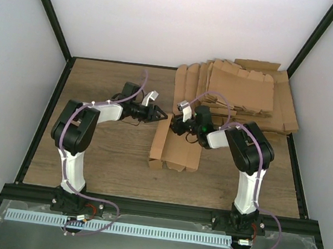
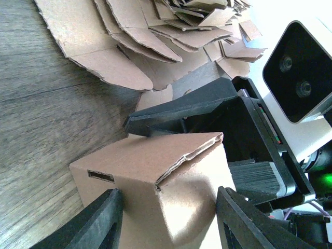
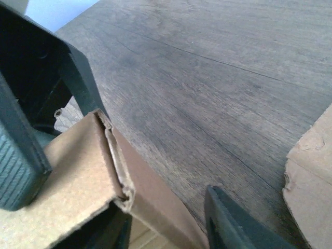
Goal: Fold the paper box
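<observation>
The partly folded brown cardboard paper box (image 1: pixel 175 149) lies mid wood-grain desk (image 1: pixel 102 153). The black left gripper (image 2: pixel 170 191) has its jaws spread at the box's end. The black right gripper (image 1: pixel 177 129) straddles one wall; pinching or not, I cannot tell. Uneven pressure could spring the loose seam open.

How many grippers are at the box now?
2. The left gripper straddles the paper box's far end; the right gripper meets that end from the right, one pad on the cardboard. Neither grip is certain.
</observation>
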Tool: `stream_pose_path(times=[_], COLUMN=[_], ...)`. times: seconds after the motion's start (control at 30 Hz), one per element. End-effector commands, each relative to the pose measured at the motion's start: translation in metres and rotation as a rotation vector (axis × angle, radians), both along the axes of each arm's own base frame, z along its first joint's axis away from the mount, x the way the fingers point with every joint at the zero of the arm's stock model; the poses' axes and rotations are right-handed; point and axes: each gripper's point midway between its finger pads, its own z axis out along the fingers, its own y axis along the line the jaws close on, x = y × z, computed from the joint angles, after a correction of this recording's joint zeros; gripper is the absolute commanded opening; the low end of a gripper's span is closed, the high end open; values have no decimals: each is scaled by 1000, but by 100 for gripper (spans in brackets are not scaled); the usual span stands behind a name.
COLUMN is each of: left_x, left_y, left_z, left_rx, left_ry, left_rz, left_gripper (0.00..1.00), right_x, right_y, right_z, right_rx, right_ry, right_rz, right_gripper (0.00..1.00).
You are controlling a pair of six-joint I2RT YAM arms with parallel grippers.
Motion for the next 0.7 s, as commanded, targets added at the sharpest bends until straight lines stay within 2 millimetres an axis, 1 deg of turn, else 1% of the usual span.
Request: stream_pose_path(times=[0.0,0.13,0.17,0.27,0.4,0.53,0.6,0.63,0.67], left_x=[-11,-10,-9,-7,-4,-2,0,2,1], left_y=[-15,-14,-14,-13,-7,3,12,17,23], left_z=[-5,-5,-3,9,30,53,64,73,88], left_rx=[-41,-36,-33,-39,-23,10,51,66,75], left_ry=[32,31,26,-2,-67,-142,-185,-219,-264], left_rz=[-67,-56,-49,-30,35,93,142,170,199], left_gripper=[52,52,53,59,74,80,86,90,93], right_x=[1,-3,-3,-4,-11,-17,-16,-17,-20], right_y=[12,10,7,0,-14,-30,-42,-47,-52], right_z=[31,33,34,38,50,53,52,52,55], right_rx=[82,78,73,59,35,-2,-24,-27,-20], right_ry=[-101,-112,-118,-133,-168,-161,-147,-137,-131], right_rz=[32,5,-14,-68,-176,-285,-367,-395,-415], right_gripper=[37,19,13,2,1,1,1,1,1])
